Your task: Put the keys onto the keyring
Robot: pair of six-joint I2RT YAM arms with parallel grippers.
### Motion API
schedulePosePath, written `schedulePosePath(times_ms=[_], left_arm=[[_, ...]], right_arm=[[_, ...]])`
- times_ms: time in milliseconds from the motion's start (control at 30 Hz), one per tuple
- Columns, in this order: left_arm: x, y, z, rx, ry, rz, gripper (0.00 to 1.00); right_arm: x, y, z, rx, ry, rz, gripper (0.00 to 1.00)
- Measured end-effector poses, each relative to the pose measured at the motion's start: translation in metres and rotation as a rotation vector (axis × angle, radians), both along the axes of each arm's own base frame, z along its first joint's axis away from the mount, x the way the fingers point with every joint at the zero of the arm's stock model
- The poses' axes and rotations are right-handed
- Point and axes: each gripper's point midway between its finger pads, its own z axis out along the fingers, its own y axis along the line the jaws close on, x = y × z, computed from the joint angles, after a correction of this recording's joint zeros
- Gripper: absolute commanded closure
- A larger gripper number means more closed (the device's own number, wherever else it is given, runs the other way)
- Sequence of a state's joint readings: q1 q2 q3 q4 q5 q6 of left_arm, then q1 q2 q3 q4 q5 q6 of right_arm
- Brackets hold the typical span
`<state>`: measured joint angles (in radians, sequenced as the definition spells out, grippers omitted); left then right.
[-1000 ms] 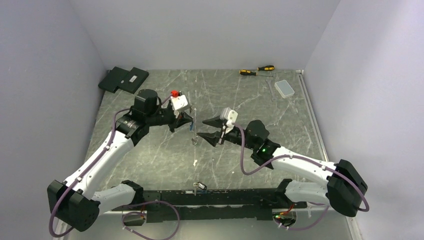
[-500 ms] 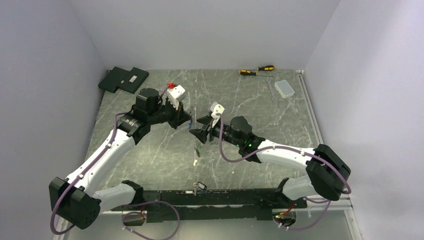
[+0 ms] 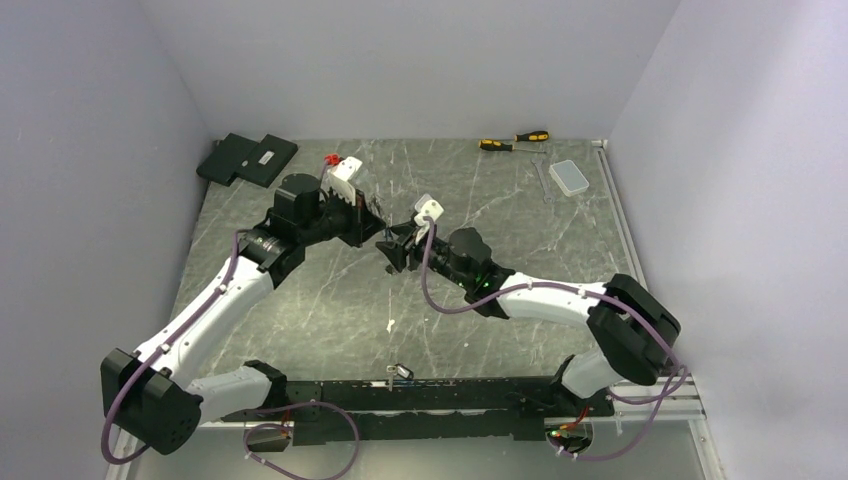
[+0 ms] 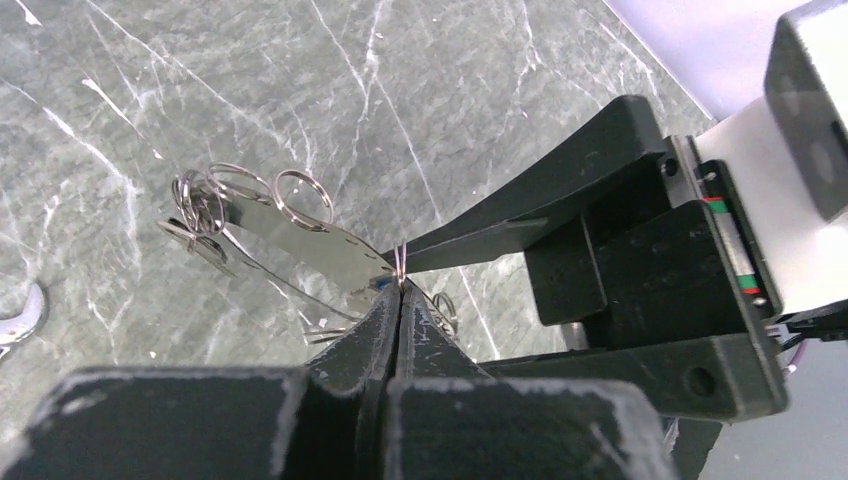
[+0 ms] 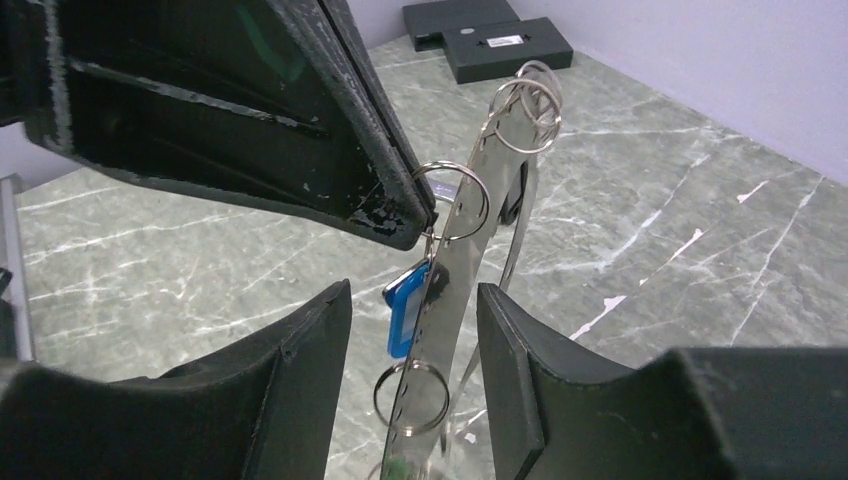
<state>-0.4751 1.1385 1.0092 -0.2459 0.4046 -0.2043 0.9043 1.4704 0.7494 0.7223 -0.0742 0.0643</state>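
Grey-green marbled worktop (image 3: 320, 300) fills a pale-walled cell. Above its middle, both arms meet at the silvery keyring (image 5: 455, 270), a shiny perforated metal band hung with small split rings (image 4: 303, 197). The left pincer (image 4: 399, 290) is clenched on a thin wire ring at the keyring's upper part, holding it clear of the worktop so the band hangs free below. The right pincer (image 5: 412, 296) is spread wide, with one finger on either side of the keyring and no visible grip on it. From the left wrist view, one of its fingers reaches right up to the pinch point.

A second ago the right pincer stood to the right of the keyring, only just apart from it. It has since swung in and closed that gap, and the left arm has shifted slightly too. A small blue plastic-headed key (image 5: 404, 312) hangs against the keyring just below the left pincer's tip, apparently already on a ring. I cannot make out the green one for certain.

As I read it, the approach is over and the fine work begins, either steadying the band or prising a ring open. A slip there would set the hanging keyring swinging.
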Motion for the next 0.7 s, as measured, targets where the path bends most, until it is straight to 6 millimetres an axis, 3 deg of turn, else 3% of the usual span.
schedulePosePath(times_ms=[200, 400, 533, 700], left_arm=[[-0.001, -0.004, -0.001, -0.023, 0.031, 0.007, 1.00], [-0.002, -0.008, 0.003, -0.050, 0.042, 0.009, 1.00], [-0.003, -0.009, 0.004, -0.057, 0.047, 0.004, 1.00], [-0.004, -0.009, 0.004, -0.056, 0.050, 0.002, 1.00]], right_arm=[[0.009, 0.001, -0.003, 0.008, -0.016, -0.045, 0.57], [0.016, -0.001, 0.008, 0.027, -0.071, -0.099, 0.86], [0.019, -0.004, 0.010, 0.012, -0.101, -0.125, 1.00], [0.023, -0.008, 0.008, -0.019, -0.138, -0.147, 1.00]])
